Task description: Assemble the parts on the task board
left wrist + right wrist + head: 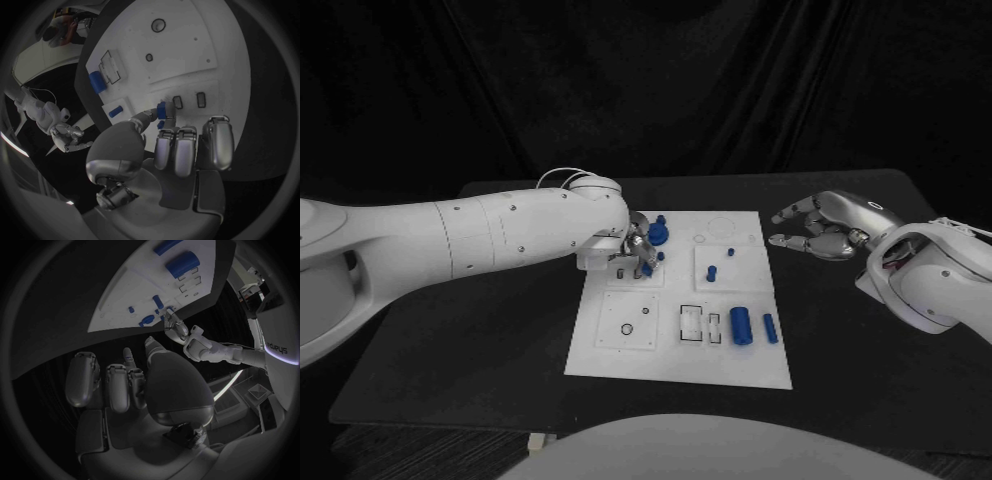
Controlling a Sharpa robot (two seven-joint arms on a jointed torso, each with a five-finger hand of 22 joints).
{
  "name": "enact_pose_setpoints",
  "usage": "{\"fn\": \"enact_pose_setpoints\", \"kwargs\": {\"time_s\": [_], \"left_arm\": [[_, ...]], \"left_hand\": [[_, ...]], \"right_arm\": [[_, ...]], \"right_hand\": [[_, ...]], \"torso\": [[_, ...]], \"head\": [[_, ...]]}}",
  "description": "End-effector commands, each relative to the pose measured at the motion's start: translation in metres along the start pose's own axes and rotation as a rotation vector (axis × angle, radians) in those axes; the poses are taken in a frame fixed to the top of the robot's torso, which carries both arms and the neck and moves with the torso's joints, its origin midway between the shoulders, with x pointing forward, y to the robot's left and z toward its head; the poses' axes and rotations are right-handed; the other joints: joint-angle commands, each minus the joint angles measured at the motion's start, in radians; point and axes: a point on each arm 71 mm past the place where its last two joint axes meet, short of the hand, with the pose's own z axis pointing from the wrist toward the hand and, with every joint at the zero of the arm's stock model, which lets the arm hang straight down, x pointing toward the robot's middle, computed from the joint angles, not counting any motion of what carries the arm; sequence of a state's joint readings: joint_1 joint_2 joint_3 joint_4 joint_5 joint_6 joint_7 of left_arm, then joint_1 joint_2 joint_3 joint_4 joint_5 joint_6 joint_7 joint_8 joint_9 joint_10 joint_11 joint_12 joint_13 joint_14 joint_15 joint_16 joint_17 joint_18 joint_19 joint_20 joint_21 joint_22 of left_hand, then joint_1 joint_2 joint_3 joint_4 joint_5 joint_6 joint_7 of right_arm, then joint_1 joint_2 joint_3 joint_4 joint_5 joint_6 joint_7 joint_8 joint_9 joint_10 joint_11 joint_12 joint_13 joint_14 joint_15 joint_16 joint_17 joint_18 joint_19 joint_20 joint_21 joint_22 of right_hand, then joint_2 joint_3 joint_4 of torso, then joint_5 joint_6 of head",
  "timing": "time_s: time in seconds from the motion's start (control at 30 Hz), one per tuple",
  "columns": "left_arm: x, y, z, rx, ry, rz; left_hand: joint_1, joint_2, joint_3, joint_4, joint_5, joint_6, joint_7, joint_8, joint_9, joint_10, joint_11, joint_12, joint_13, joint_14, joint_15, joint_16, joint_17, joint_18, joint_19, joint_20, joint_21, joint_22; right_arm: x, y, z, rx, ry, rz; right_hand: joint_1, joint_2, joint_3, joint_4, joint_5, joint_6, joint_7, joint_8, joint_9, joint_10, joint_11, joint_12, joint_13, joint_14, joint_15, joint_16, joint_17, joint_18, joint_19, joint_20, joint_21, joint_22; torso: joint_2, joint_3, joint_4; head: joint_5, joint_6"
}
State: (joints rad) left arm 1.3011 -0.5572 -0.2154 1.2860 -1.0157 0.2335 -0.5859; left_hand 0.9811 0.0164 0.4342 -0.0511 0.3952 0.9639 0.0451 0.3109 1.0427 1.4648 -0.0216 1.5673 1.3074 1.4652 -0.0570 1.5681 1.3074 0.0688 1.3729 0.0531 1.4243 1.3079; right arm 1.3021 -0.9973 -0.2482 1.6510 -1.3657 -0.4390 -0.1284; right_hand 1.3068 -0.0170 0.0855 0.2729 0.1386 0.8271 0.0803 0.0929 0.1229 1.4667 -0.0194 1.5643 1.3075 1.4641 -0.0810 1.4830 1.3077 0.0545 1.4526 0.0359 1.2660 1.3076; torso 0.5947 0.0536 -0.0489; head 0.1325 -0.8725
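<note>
Board (678, 355) lies mid-bench, blue parts (741, 326) on it and in its recesses. Left hand (636, 247) over the board's far left corner pinches a small blue part (163, 108); its seat is hidden by fingers. Right hand (825, 226) hovers off the board's right edge, fingers loosely spread, empty.

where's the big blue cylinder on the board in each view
Head view: the big blue cylinder lies on the near right part of the task board, beside a thinner blue part.
Left wrist view: the cylinder lies at the board's edge next to the black-outlined slots.
Right wrist view: it lies beside the same slots.
Shared landmark: those outlined slots.
</note>
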Motion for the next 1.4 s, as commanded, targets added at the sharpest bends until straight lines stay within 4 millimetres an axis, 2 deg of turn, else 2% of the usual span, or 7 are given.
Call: {"fn": "enact_pose_setpoints", "kwargs": {"time_s": [0.03,0.43,0.9,1.2,1.4], "left_arm": [[0.000,0.001,-0.001,0.013,-0.022,-0.020],[-0.002,0.014,-0.005,-0.007,-0.054,-0.053],[0.000,0.020,-0.005,-0.017,-0.041,-0.050],[0.004,0.026,-0.005,-0.028,-0.029,-0.052],[0.006,0.027,-0.004,-0.029,-0.026,-0.055]], "left_hand": [[-0.017,0.000,0.064,-0.052,0.009,0.004,-0.002,-0.005,0.004,0.106,0.000,0.004,0.263,0.106,-0.006,0.003,0.263,-0.007,0.005,-0.002,-0.006,0.076],[-0.033,-0.004,0.079,-0.051,0.005,0.002,-0.001,-0.009,0.010,0.106,0.001,0.004,0.263,0.106,-0.005,0.003,0.263,-0.007,0.006,-0.002,-0.006,0.078],[-0.045,-0.003,0.087,-0.047,-0.003,0.002,0.000,-0.012,0.014,0.106,0.001,0.004,0.263,0.106,-0.005,0.003,0.263,-0.006,0.004,-0.002,-0.010,0.075],[-0.047,-0.003,0.088,-0.046,-0.006,0.002,0.000,-0.013,0.014,0.106,0.001,0.004,0.263,0.106,-0.005,0.003,0.263,-0.006,0.002,-0.001,-0.011,0.074],[-0.048,-0.003,0.090,-0.046,-0.007,0.002,0.000,-0.013,0.014,0.106,0.001,0.004,0.263,0.106,-0.005,0.003,0.263,-0.006,0.002,-0.001,-0.012,0.074]], "right_arm": [[0.001,0.000,-0.001,0.004,0.009,-0.001],[0.001,-0.001,-0.002,0.007,0.014,-0.002],[0.005,-0.002,-0.002,0.008,0.024,0.000],[0.008,-0.003,-0.002,0.010,0.030,0.001],[0.009,-0.003,-0.002,0.010,0.034,0.002]], "right_hand": [[0.009,-0.001,-0.002,-0.005,0.005,0.009,-0.001,0.004,-0.001,0.095,0.005,-0.004,0.253,0.082,0.005,-0.004,0.154,0.011,-0.006,0.001,-0.004,0.176],[0.011,-0.002,-0.002,-0.006,0.005,0.009,0.000,0.004,-0.001,0.094,0.005,-0.005,0.252,0.081,0.005,-0.005,0.152,0.012,-0.008,0.001,-0.007,0.175],[0.011,-0.002,-0.002,-0.006,0.004,0.010,0.000,0.003,-0.002,0.093,0.005,-0.006,0.251,0.081,0.005,-0.006,0.151,0.012,-0.008,0.001,-0.008,0.175],[0.013,-0.002,-0.003,-0.007,0.005,0.011,0.000,0.003,-0.002,0.093,0.005,-0.007,0.250,0.081,0.006,-0.007,0.150,0.012,-0.008,0.001,-0.009,0.175],[0.013,-0.002,-0.003,-0.007,0.005,0.011,0.000,0.003,-0.002,0.093,0.005,-0.007,0.250,0.081,0.006,-0.007,0.150,0.012,-0.008,0.001,-0.009,0.175]], "torso": [[0.000,0.0005,-0.0002],[0.000,0.0006,-0.0004],[-0.001,0.0006,-0.0009],[-0.001,0.0002,-0.0011],[-0.001,0.0008,-0.0007]], "head": [[0.002,0.000],[0.010,0.000],[0.019,0.000],[0.030,0.000],[0.029,0.000]]}}
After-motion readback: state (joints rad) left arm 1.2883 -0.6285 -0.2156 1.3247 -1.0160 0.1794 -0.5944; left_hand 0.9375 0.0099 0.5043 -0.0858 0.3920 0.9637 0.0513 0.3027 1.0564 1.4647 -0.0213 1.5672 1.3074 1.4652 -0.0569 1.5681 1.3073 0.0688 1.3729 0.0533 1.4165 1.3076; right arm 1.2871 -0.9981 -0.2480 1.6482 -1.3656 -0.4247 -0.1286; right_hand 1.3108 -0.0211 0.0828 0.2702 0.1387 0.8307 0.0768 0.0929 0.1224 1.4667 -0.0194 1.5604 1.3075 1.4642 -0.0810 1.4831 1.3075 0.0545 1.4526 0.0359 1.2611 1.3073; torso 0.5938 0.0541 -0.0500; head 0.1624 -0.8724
